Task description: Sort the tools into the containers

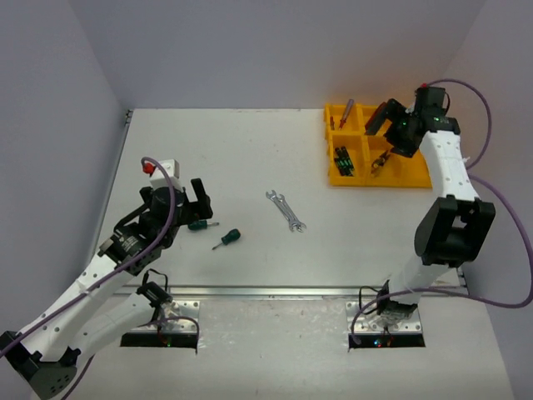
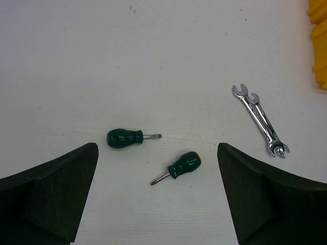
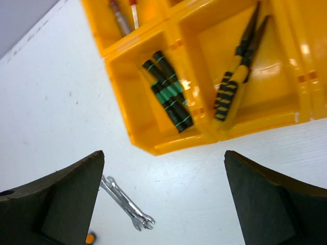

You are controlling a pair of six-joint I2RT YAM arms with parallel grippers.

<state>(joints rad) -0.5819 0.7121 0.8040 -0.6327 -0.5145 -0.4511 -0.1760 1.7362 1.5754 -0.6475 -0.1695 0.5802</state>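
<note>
Top: yellow tray (image 1: 391, 180) sits at the tabletop's far right corner. Right gripper (image 1: 385, 125) hovers over it, jaws apart, empty. Left gripper (image 1: 191, 202) is near the left edge, jaws apart, beside green screwdrivers (image 1: 227, 238). Wrenches (image 1: 286, 210) lie mid-tabletop.
Left wrist: green screwdrivers lie on the tabletop between the spread fingers.
Right wrist: pliers (image 3: 237, 71) and black-green screwdrivers (image 3: 167, 92) lie in adjacent compartments.

white arm links (image 1: 445, 162), black joints (image 1: 450, 233), purple cables (image 1: 456, 81)
</note>
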